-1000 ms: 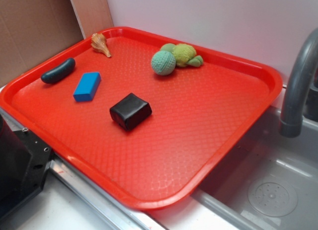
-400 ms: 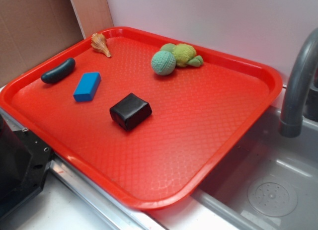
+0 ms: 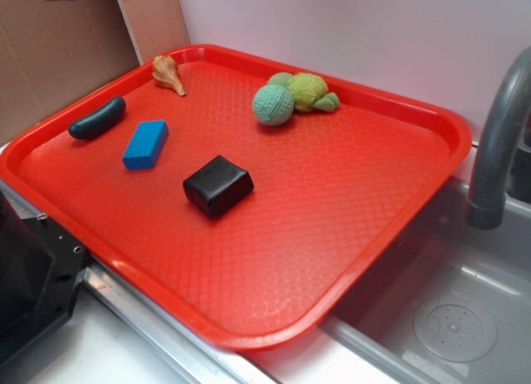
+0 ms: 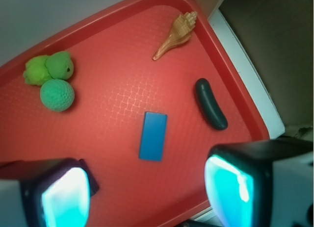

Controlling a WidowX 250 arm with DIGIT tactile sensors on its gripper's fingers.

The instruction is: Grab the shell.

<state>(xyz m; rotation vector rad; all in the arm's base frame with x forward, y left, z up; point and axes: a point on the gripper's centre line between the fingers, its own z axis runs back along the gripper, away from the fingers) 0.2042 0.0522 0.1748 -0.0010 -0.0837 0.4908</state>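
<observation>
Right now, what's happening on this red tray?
Nothing is being held yet. The tool hangs open above the tray, clear of everything on it. The shell it's meant to grab lies untouched in the tray's far corner, beyond the blue block and the dark oblong piece.

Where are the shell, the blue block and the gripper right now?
shell [image 4: 177, 35], wrist view, on its ridged body.
blue block [image 4: 153, 136], wrist view, middle of its top face.
gripper [image 4: 147, 190], wrist view, midway between its two glowing fingertips, spread apart.
</observation>
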